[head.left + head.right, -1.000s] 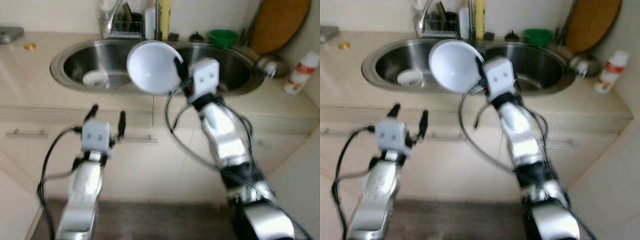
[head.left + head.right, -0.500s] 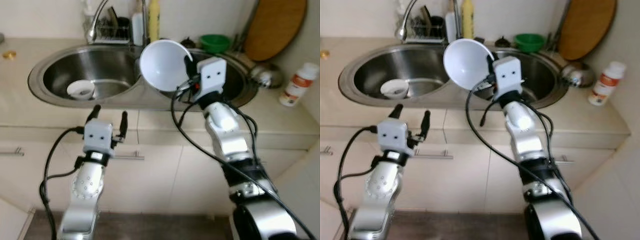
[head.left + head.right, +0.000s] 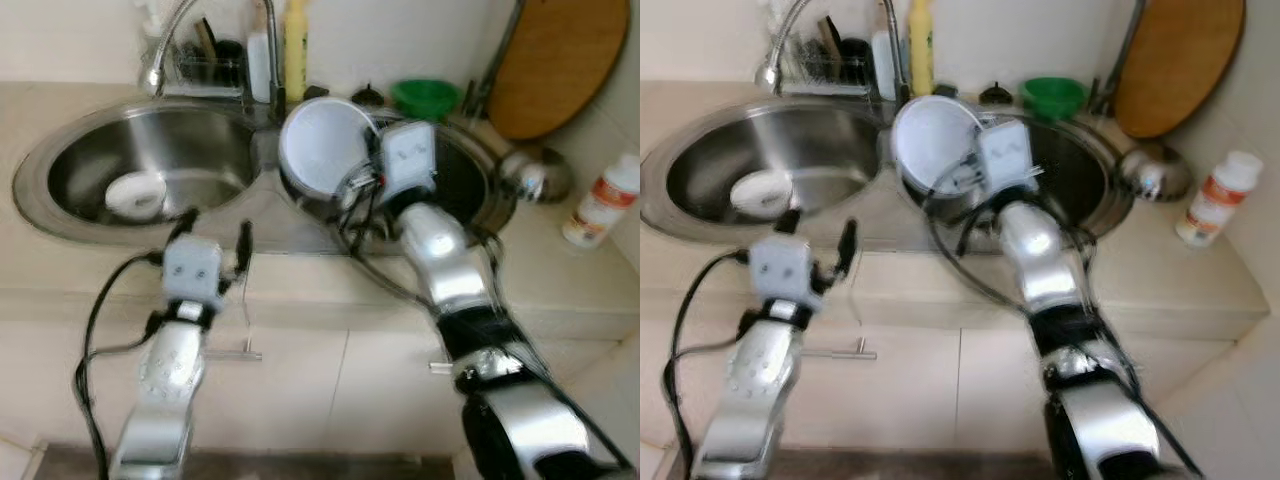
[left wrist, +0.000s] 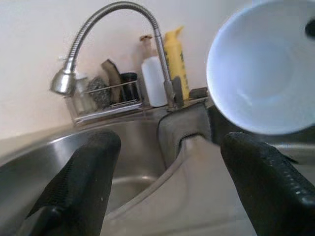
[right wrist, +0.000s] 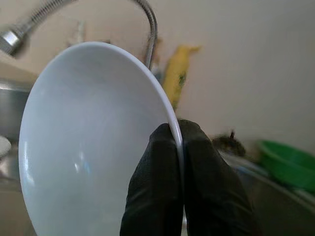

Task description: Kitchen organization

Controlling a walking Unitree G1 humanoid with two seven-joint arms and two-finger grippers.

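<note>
cutting board [image 3: 556, 62] cropped, white bottle [image 3: 604, 200] label blurred

The right gripper [image 3: 975, 165] holds a white bowl [image 3: 933, 142] tilted above the double sink [image 3: 700, 225]

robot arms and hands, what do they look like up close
Both arms are silver metal with loose black cables. Each hand, left hand and right hand, has a pale grey boxy block bearing two dark dots and two long black, finely textured fingers.

Beige countertop [image 3: 60, 300]; pale wall [image 3: 80, 40]; cream cabinets [image 3: 300, 390], seemingly handled.
</note>
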